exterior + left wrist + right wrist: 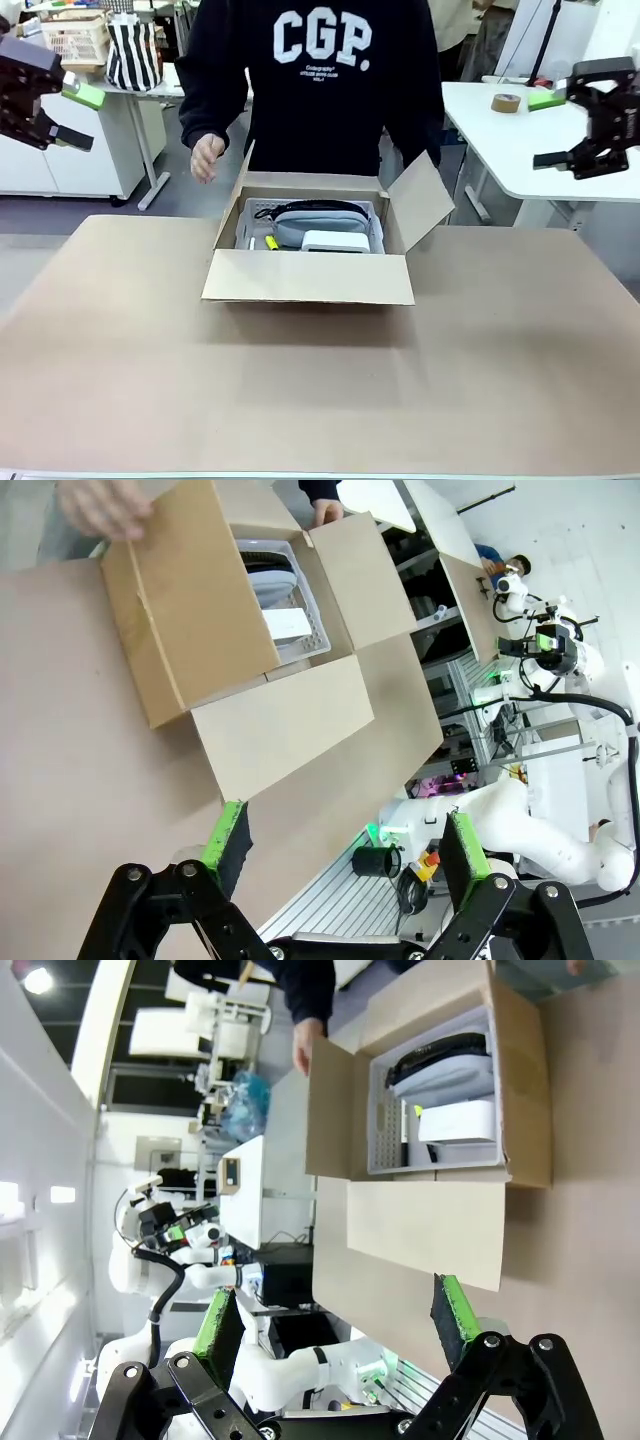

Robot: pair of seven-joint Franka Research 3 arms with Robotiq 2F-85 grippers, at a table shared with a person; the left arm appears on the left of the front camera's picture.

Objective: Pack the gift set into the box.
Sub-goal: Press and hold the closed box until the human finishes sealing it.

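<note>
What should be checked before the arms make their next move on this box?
1. The grey pouch is inside the box: ok.
2. The white case is inside, lying against the pouch: ok.
3. The four flaps are open, the left one upright, opening clear: ok.
4. The left gripper is raised, jaws open, empty: ok.
5. The right gripper is raised, jaws open, empty: ok.
6. The person's hand is clear of the box: not ok, it is close by a side flap; whether it touches, cannot tell.
</note>
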